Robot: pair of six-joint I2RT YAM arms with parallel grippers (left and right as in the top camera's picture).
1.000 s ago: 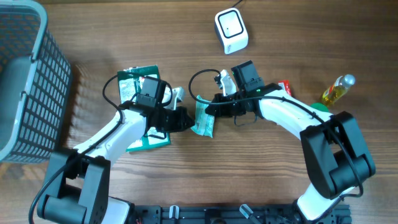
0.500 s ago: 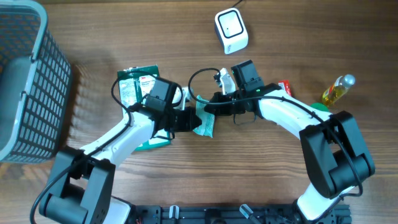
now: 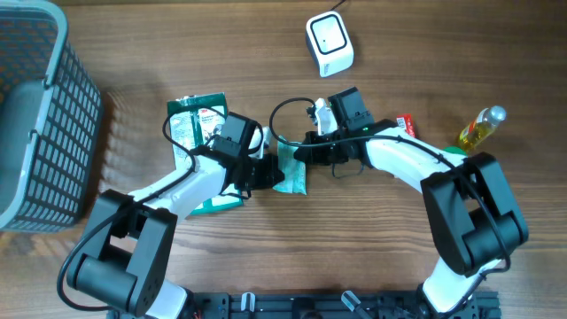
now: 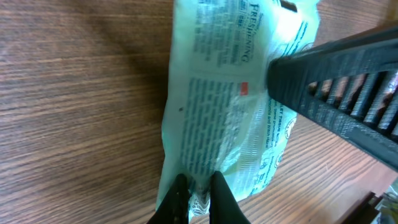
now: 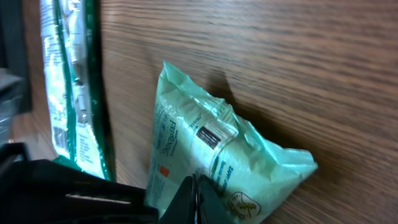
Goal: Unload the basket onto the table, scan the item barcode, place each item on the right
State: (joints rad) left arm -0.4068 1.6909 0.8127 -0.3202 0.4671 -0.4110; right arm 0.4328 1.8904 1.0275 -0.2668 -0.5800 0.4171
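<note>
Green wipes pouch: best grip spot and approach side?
Pinch a thin edge seam of the pouch, coming in low from the side: it lies on the table, its puffy middle soft. The left gripper and right gripper are pinching its edges.

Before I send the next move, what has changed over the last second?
The left gripper slid right to the pale green packet and closed on its edge. The packet itself barely shifted. The right gripper kept its pinch on the packet. The scanner, basket, green box and bottle stayed where they were.
</note>
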